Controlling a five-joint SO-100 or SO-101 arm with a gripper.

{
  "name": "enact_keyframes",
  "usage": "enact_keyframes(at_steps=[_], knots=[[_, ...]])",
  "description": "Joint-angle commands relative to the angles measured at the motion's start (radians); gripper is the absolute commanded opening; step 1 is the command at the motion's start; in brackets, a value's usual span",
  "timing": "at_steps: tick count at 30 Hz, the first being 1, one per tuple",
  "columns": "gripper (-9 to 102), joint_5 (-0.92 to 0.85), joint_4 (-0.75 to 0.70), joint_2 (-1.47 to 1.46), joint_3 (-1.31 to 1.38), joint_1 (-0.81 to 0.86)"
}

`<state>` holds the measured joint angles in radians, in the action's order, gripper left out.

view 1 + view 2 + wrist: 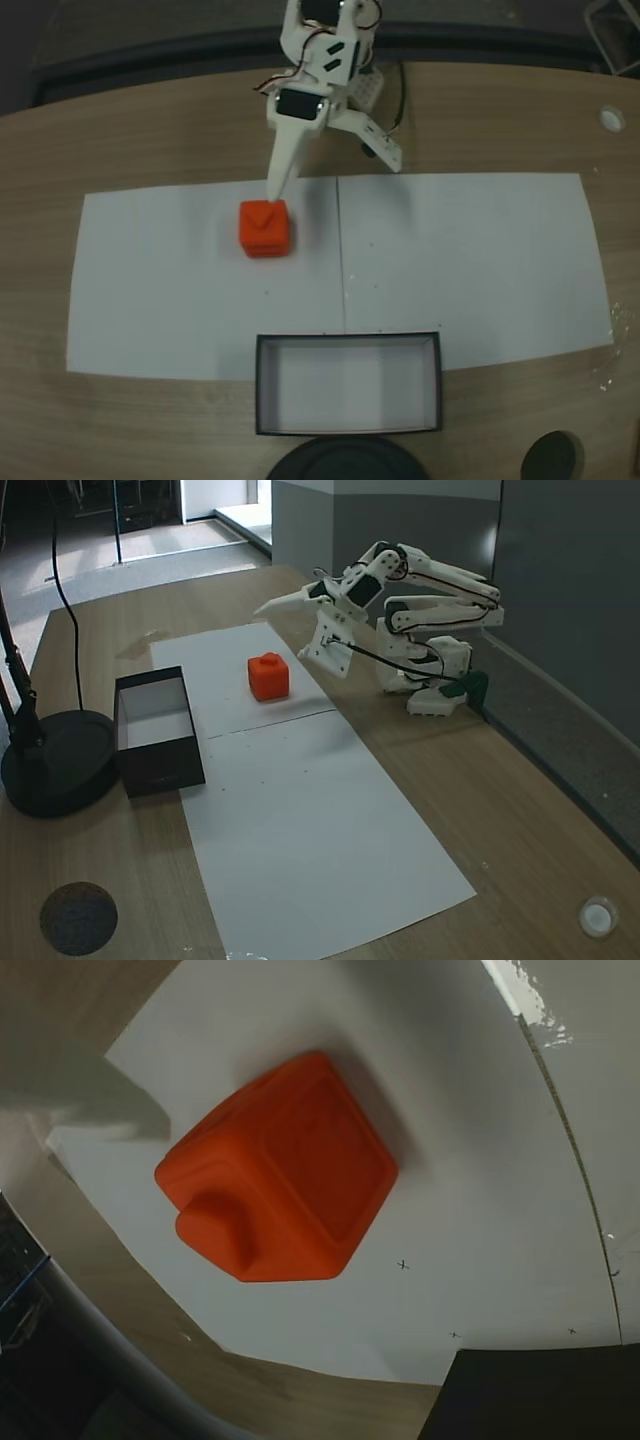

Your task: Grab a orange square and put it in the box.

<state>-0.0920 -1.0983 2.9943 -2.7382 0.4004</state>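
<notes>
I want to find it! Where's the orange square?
In a fixed view, the orange square sits on the white paper, left of centre, beyond the box, just before the open jaws.

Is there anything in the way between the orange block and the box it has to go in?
No. Bare white paper is all that lies between the orange square and the box.

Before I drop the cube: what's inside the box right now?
The box shows a bare white floor in both fixed views; its near wall hides a strip of floor.
</notes>
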Motion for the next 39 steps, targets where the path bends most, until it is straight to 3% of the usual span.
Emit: enact_keyframes(at_steps=[1, 10, 17, 19, 22, 26, 30, 34, 39], knots=[[43, -0.002, -0.005, -0.256, 0.195, 0.035], [40, -0.006, -0.012, -0.907, 0.512, 0.063], [39, -0.006, -0.011, -1.17, 0.637, 0.063], [32, -0.006, -0.011, -1.2, 0.66, 0.063], [10, -0.008, -0.011, -1.223, 0.695, 0.057], [9, -0.017, -0.015, -1.206, 0.767, 0.02], [10, 0.025, -0.117, -1.109, 0.96, -0.103], [10, 0.063, -0.202, -1.005, 1.224, -0.334], [10, 0.072, -0.201, -1.034, 1.499, -0.612]])
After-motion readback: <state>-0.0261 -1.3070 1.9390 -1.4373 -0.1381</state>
